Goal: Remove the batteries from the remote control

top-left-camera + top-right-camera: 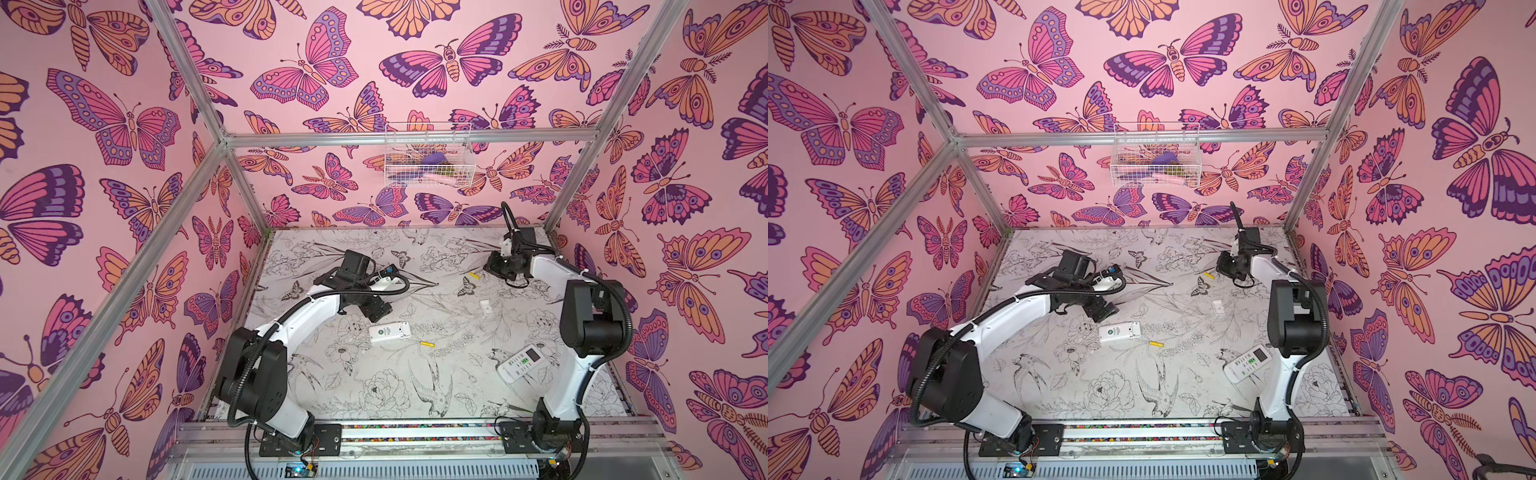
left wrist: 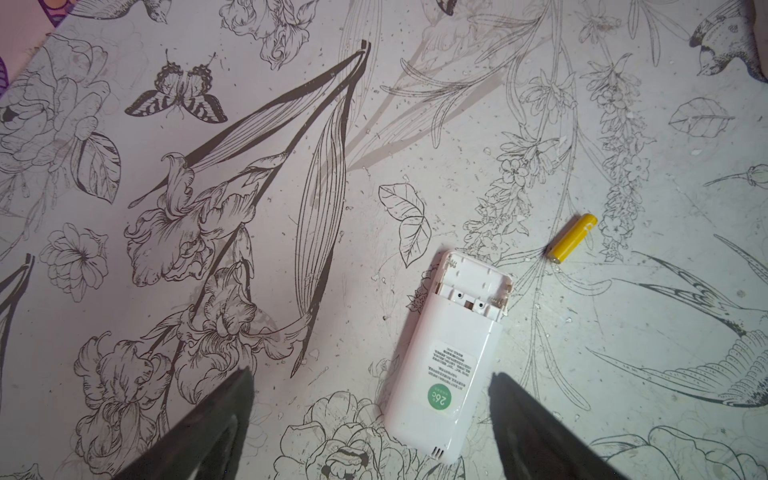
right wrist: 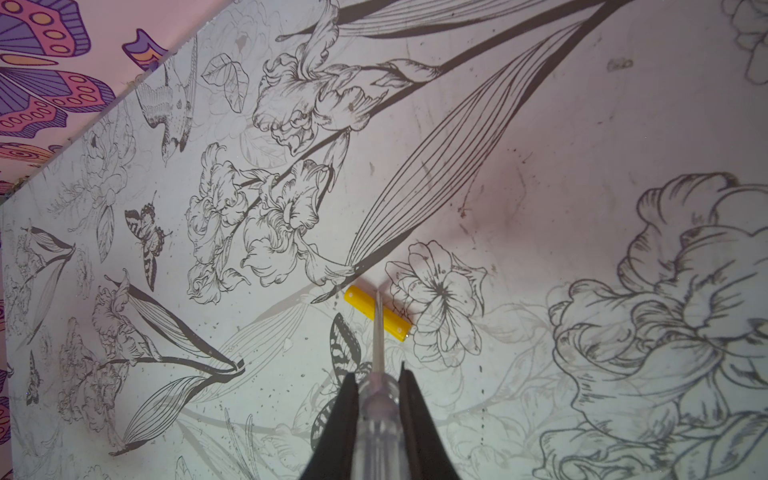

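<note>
The right gripper point(image 3: 378, 370), clamped on the clear-handled screwdriver point(image 3: 379, 399), poises its tip over a small yellow cylindrical battery point(image 1: 474, 275) right of centre in a top view, where a nudge could roll it away; the left gripper point(image 2: 370, 374) hangs spread above the white plastic remote point(image 1: 390, 331) mid-frame.

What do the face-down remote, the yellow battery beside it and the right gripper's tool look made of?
Remote: smooth white moulded plastic. Battery: glossy yellow wrap, likely over metal; silvery end shows. Tool: see-through plastic handle, thin pale shaft, probably metal.
</note>
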You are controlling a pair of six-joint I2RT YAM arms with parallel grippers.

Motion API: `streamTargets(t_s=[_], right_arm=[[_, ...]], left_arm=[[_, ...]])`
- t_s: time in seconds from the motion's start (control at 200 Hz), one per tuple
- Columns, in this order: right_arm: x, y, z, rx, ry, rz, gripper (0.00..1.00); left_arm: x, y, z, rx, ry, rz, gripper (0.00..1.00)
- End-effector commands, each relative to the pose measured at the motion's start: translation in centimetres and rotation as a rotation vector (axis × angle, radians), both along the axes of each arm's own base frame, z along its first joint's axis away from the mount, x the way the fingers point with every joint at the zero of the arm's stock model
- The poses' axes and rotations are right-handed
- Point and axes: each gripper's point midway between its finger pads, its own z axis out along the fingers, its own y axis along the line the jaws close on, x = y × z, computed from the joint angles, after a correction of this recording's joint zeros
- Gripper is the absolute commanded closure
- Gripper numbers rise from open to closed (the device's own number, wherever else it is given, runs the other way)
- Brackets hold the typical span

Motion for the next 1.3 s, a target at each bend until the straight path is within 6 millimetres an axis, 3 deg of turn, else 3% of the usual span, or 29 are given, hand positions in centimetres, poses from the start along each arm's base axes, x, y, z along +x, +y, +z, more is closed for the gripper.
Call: streamTargets(t_s=[0.0, 0.21, 0.371, 0.586, 0.782, 1.037, 1.298], right_arm=[[-2.6, 0.6, -0.8, 0.018, 0.072, 0.019, 1.00], [-4.5, 2.5, -0.9, 0.110, 0.076, 0.050, 1.00], [-4.7, 2.5, 0.3, 0.113, 0.044, 0.048, 1.00], [-4.3, 2.9, 2.1, 0.144, 0.002, 0.046, 1.00], [-5.2, 2.8, 3.7, 0.141, -0.029, 0.049, 1.00], [-5.9, 2.5, 4.6, 0.131, -0.045, 0.056, 1.00], [-8.6, 3.3, 7.1, 0.207, -0.124, 0.058, 1.00]], left_arm=[[-0.6, 0.2, 0.0, -0.019, 0.011, -0.001, 0.09], [-0.5, 0.2, 0.1, -0.019, 0.006, -0.004, 0.09], [-0.8, 0.2, -0.2, -0.018, 0.007, -0.026, 0.07], [-2.7, -0.1, -2.3, -0.015, 0.049, -0.114, 0.04], [-4.4, 0.0, -4.2, 0.004, 0.079, -0.182, 0.02], [-5.0, -0.1, -5.7, 0.036, 0.100, -0.218, 0.00], [-5.7, -0.6, -7.2, 0.078, 0.124, -0.255, 0.01]])
